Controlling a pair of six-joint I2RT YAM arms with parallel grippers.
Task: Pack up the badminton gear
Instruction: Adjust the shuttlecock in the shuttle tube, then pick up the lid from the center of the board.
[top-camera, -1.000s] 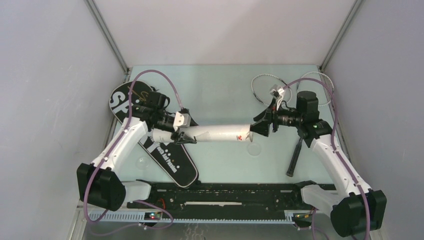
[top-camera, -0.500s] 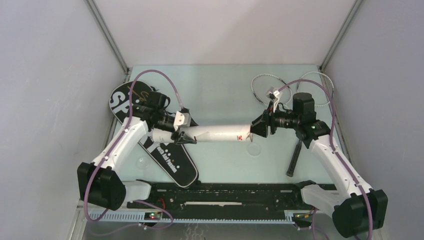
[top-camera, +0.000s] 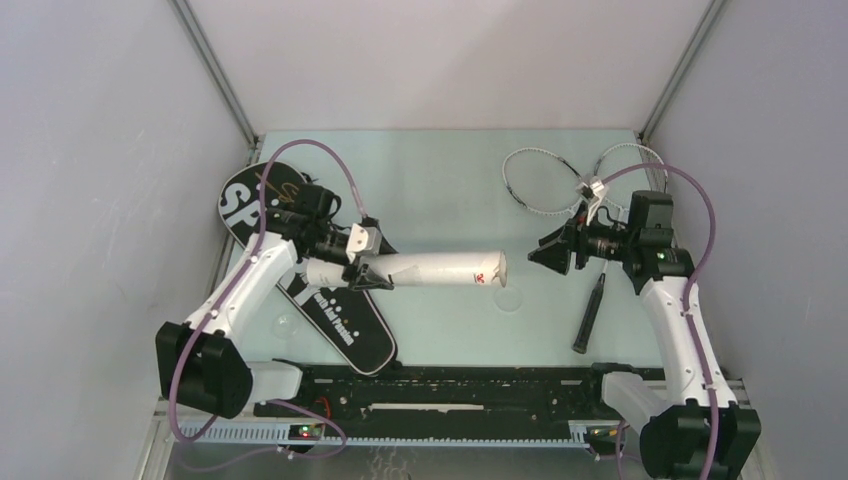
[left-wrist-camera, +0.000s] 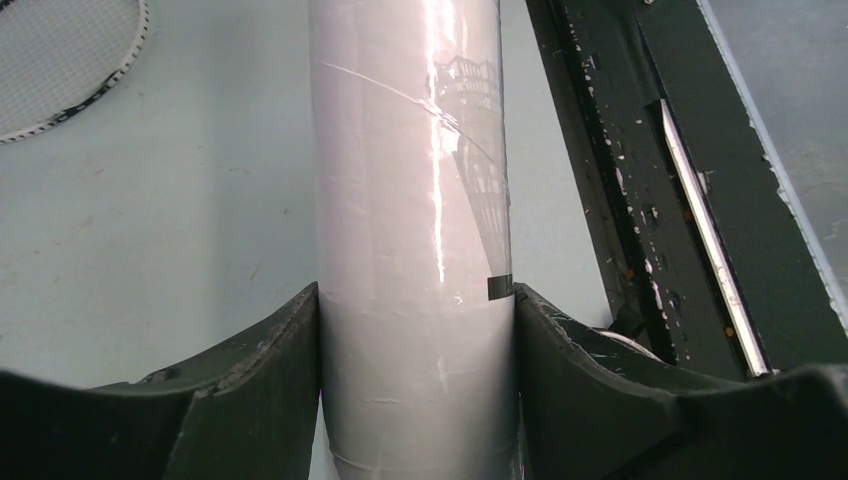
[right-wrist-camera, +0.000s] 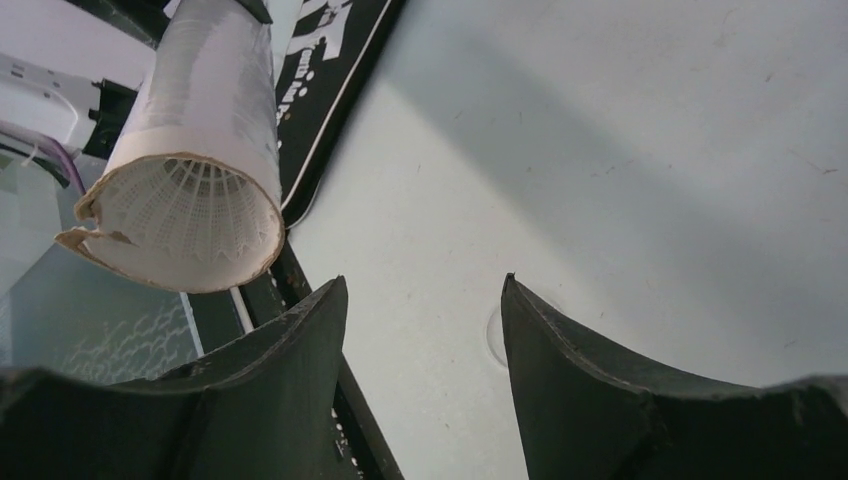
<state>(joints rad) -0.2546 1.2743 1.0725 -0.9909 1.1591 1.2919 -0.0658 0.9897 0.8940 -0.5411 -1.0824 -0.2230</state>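
Step in hand: loading of the long white cardboard tube (top-camera: 425, 268); a white plastic shuttlecock (right-wrist-camera: 190, 210) already sits inside its torn open mouth, skirt outward, as the right wrist view shows.
Tube position: held level above the pale green worktop (top-camera: 450, 180), its closed end over the black racquet-shaped bag lettered "SPORT" (top-camera: 340, 325), its open end pointing away from the bag toward the right arm.
Left jaws: the left gripper (left-wrist-camera: 415, 400) is clamped across the tube's body, one finger pressed to each side, near the bag end.
Right jaws: the right gripper (right-wrist-camera: 420, 330) stands parted with nothing between its fingers, a little apart from the tube's mouth and facing it.
Left arm pose: reaching out from its base over the bag, wrist turned so the tube lies crosswise.
Right arm pose: forearm raised from its base, wrist bent sideways toward the tube.
Racquets: two thin silver-white racquet heads (top-camera: 545, 180) lie on the worktop on the far side of the tube's mouth, beyond the right gripper; a black handle (top-camera: 588, 315) lies on its near side.
Other shuttlecocks: none visible loose; how many are in the tube cannot be told.
Next move, as judged: either capping the tube, or setting it down and turning to the bag, which calls for the left arm keeping the tube level so nothing slides out.
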